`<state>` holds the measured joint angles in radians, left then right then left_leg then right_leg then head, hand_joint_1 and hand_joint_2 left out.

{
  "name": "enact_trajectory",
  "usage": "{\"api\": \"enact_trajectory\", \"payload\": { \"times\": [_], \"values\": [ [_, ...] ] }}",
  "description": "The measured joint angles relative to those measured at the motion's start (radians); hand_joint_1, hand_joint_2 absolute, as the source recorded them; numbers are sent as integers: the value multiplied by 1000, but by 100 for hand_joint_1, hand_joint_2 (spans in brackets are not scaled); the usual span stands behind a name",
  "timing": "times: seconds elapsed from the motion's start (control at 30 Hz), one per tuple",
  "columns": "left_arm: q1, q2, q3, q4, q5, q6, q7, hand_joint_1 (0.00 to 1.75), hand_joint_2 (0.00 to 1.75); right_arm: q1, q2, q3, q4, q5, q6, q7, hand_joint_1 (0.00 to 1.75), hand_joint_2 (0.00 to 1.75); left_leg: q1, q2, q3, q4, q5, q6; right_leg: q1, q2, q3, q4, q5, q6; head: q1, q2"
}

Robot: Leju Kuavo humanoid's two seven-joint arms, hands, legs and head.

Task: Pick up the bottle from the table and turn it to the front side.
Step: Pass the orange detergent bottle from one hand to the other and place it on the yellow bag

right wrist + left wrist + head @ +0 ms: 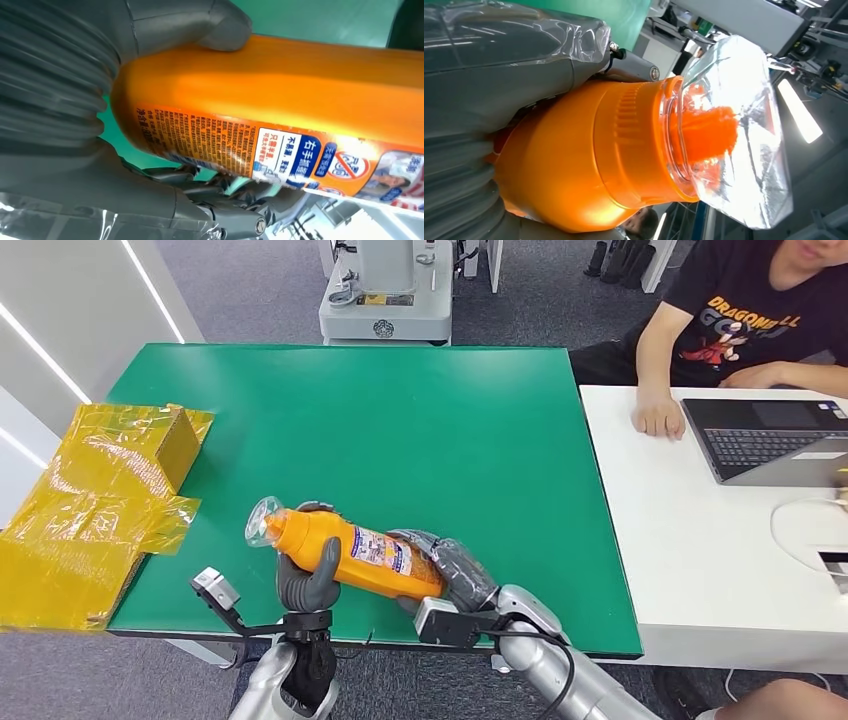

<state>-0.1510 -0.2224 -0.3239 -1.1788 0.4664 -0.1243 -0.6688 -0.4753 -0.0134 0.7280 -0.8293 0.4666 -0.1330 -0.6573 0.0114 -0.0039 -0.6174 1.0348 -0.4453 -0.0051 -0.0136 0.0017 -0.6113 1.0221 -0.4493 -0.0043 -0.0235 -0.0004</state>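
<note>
Orange bottle held horiz. above table: left hand fingers clamped near cap, right hand fingers round base.

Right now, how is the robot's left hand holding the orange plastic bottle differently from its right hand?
The left hand grips the orange plastic bottle near its neck, close behind the clear cap; the right hand holds the bottom end. In the head view the left hand comes up from underneath, while the right hand wraps the base from the side. Both are grey, and together they keep the bottle lying sideways above the green table.
</note>
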Motion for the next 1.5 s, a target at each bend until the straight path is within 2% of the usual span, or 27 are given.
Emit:
{"api": "enact_trajectory", "payload": {
  "times": [0.03,0.23,0.57,0.7,0.77,0.87,0.97,1.1,1.2,1.33,1.5],
  "values": [
    [0,0,0,-1,-4,0,-2,175,175,2,1,0,0,1,-4,0,0,175,0,0,0,0,0,0,0,0,0,0,0,0,0,0],
    [2,0,0,-12,-17,8,-12,175,175,23,6,-6,-13,-28,-58,1,0,175,0,0,0,0,0,0,0,0,0,0,0,0,0,0],
    [2,7,0,-46,-71,40,-21,175,175,89,7,-41,-127,-101,-140,-8,0,175,0,0,0,0,0,0,0,0,0,0,0,0,0,0],
    [-9,21,7,-89,-187,78,-27,175,175,162,7,-53,-231,-148,-225,-35,0,175,0,0,0,0,0,0,0,0,0,0,0,0,0,0],
    [-35,41,14,-122,-259,74,-5,175,175,208,9,-52,-296,-182,-255,-42,0,175,0,0,-1,0,0,0,0,0,0,0,0,0,0,0],
    [-93,91,16,-163,-374,63,58,175,175,257,15,-46,-382,-233,-270,-43,0,175,0,0,0,-1,0,0,0,0,-1,0,0,0,0,0],
    [-141,151,16,-188,-517,90,108,175,175,291,17,-41,-443,-254,-283,-44,0,175,1,0,0,-1,1,-1,0,0,-1,1,0,-1,0,0],
    [-183,207,15,-203,-586,115,129,175,175,318,20,-39,-494,-263,-287,-44,0,175,1,0,0,-1,1,-1,0,0,-1,1,0,-1,0,0],
    [-215,255,10,-207,-701,178,141,175,175,337,25,-41,-541,-309,-262,-43,0,175,1,0,0,-1,1,-1,0,0,-1,1,0,-1,0,0],
    [-323,365,-7,-175,-907,240,207,175,175,368,41,-55,-627,-343,-219,-43,0,175,1,1,0,-1,1,-2,1,1,-2,1,0,-1,0,0],
    [-444,522,-46,-51,-1110,206,329,175,175,408,53,-84,-698,-326,-181,-43,0,175,1,6,0,-1,2,-4,1,7,-4,2,2,-4,0,0]
  ]
}}
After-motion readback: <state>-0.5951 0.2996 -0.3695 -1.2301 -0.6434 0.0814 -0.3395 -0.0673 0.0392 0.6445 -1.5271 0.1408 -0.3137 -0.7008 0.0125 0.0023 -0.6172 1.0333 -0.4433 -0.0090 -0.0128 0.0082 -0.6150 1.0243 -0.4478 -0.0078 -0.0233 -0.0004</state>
